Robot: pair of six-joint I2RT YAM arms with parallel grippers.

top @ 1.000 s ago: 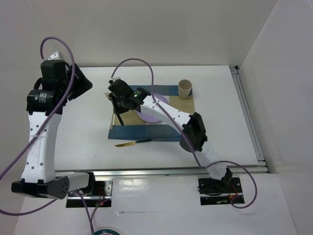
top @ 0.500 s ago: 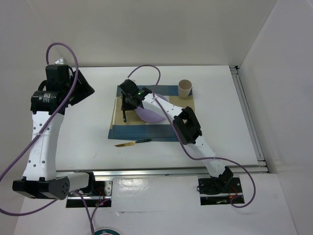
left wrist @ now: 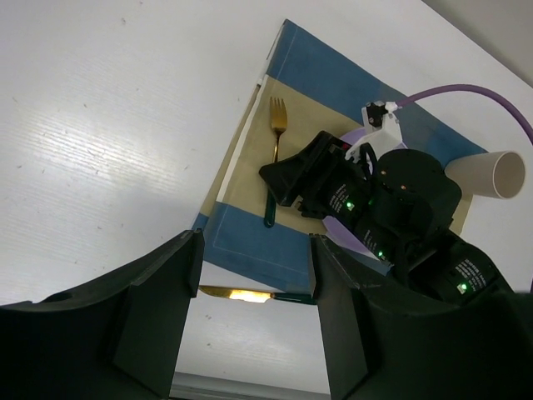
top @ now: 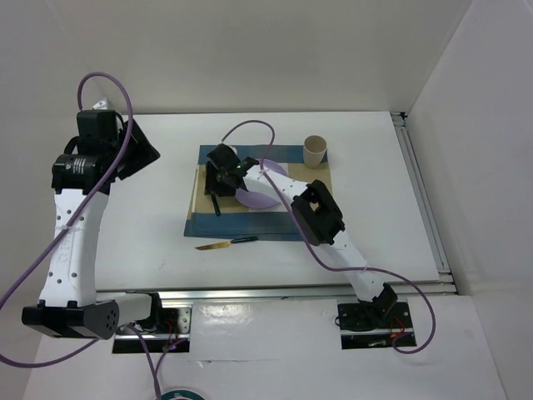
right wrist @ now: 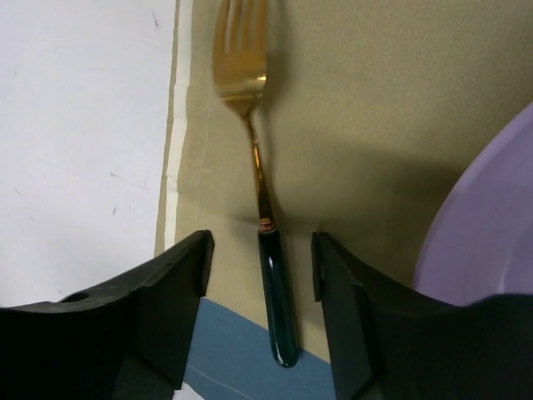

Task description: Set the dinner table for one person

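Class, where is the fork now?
Right wrist view: the fork lies on the placemat, left of the purple plate, beneath the open right gripper.

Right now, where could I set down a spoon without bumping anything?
Free: the table right of the placemat and cup, and left of the placemat. Crowded: the placemat itself, with fork, plate and right hand over it.

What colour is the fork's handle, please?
The fork has a dark teal-green handle, clearest in right wrist view.
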